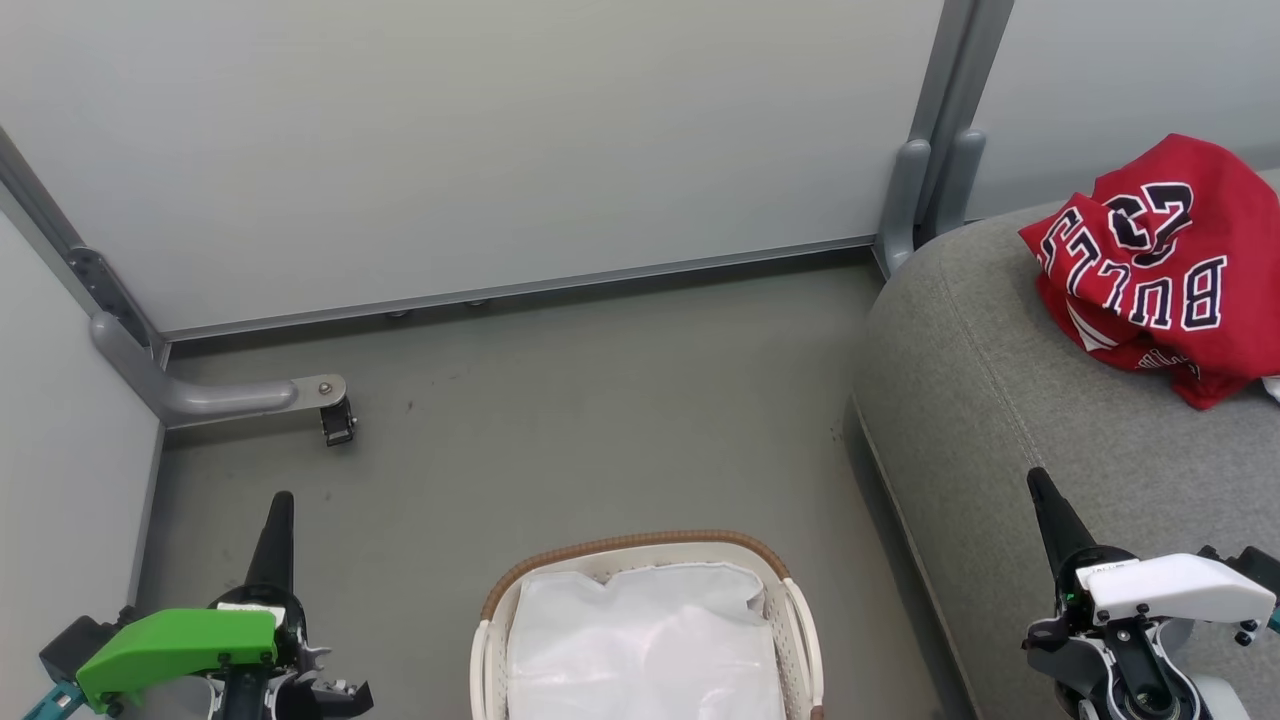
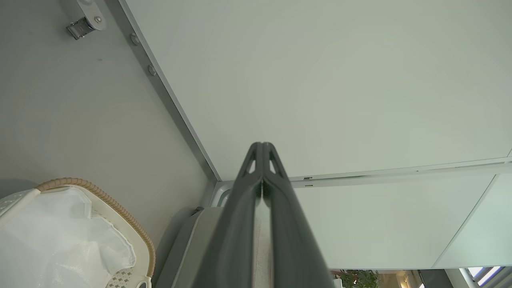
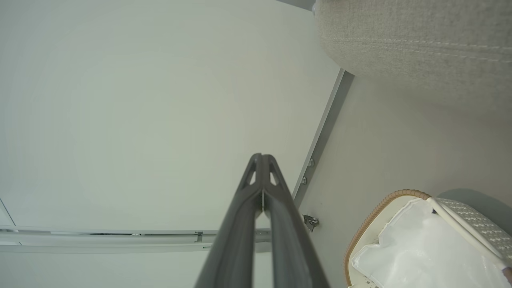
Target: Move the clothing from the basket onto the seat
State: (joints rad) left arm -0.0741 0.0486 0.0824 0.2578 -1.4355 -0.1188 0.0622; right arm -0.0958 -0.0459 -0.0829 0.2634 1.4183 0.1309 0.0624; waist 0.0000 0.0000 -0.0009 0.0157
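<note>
- At the upper right of the head view, the clothing [image 1: 1160,270], a bunched red jersey, lies on the seat [image 1: 1000,400], well apart from both grippers. A white scrap [image 1: 1271,386] just below it is cut off by the right edge, so you cannot tell what it is.
- At the bottom centre, the basket [image 1: 640,545] stands on the floor [image 1: 600,400]. What you can see inside it is the white liner sheet [image 1: 640,640]. Its near half runs off the bottom edge.
- At the lower left, the left gripper [image 1: 281,505] has its fingers pressed together on nothing, above the floor. At the lower right, the right gripper [image 1: 1038,487] is likewise closed and empty, above the seat's front.
- Risk one: you call the job finished while a garment may sit in the hidden near half of the basket. Look there before deciding.
- Risk two: a reach into the basket would likely pinch the liner sheet, which is loose and crumpled, and drag it out in place of clothing.
- Risk three: the jersey lies near the right edge of the picture, and you cannot see how much seat is beyond it. A sweep of the right arm across the cushion could push it off.
</note>
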